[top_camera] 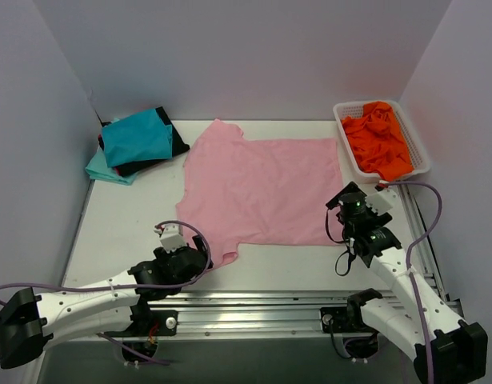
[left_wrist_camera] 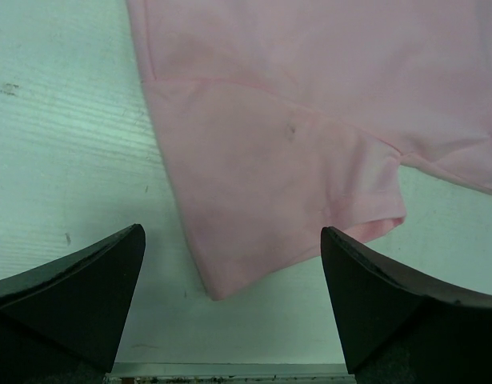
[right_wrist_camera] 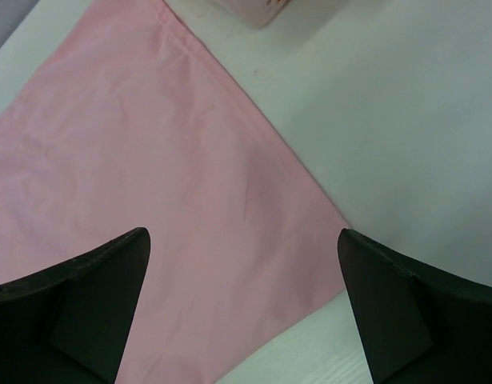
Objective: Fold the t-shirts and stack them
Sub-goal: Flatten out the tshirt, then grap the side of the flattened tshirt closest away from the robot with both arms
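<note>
Hovering over pink shirt (top_camera: pixel 262 192): left claw (left_wrist_camera: pixel 234 240) by its sleeve, right claw (right_wrist_camera: pixel 242 236) by its hem corner. Both wide open, empty. Pinch both edges together, lift evenly.

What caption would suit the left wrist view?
Open left gripper over a sleeve of the pink t-shirt, which lies flat on the table.

White table (top_camera: pixel 126 232) bears pink shirt (top_camera: pixel 262 188), stacked shirts (top_camera: pixel 138 144), basket (top_camera: pixel 419 149).

One pink t-shirt (top_camera: pixel 262 188) out flat, three more in the pile, teal (top_camera: pixel 136 138), black (top_camera: pixel 178 146) and pale aqua (top_camera: pixel 103 170), plus one white basket (top_camera: pixel 422 150) of orange cloth (top_camera: pixel 379 140), number unclear.
</note>
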You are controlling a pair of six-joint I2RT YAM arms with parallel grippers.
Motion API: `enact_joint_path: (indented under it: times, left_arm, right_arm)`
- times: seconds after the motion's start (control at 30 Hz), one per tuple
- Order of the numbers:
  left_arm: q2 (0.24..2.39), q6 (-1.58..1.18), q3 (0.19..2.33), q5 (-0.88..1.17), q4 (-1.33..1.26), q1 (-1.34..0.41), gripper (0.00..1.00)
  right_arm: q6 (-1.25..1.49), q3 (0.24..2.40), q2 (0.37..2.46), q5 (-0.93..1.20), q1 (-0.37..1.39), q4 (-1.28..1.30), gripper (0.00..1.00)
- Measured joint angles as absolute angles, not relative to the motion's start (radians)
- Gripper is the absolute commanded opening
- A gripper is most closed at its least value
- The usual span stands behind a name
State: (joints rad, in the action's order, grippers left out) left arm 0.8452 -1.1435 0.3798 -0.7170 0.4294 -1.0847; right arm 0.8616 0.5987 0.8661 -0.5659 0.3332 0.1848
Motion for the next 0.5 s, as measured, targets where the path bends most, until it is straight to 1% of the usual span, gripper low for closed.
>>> enact_joint_path:
  times: [0.17,0.2,0.27,0.4,0.5]
  left_arm:
    - [0.869,-1.199,0.38,-0.69,0.453,-1.088,1.0]
    - [0.873,-1.207,0.38,-0.686,0.454,-1.088,0.95]
    - [0.885,-1.222,0.38,-0.678,0.457,-1.09,0.93]
    - [0.902,-1.234,0.366,-0.658,0.448,-1.092,0.8]
    - [0.933,-1.238,0.359,-0.646,0.438,-1.092,0.76]
  right_arm:
    - [0.813,0.584,0.874,-0.47,0.243,0.136,1.0]
    - [0.807,0.584,0.88,-0.458,0.233,0.126,1.0]
    - [0.799,0.584,0.892,-0.439,0.22,0.113,1.0]
    - [0.786,0.583,0.9,-0.412,0.199,0.099,1.0]
    - [0.783,0.58,0.9,-0.4,0.178,0.089,1.0]
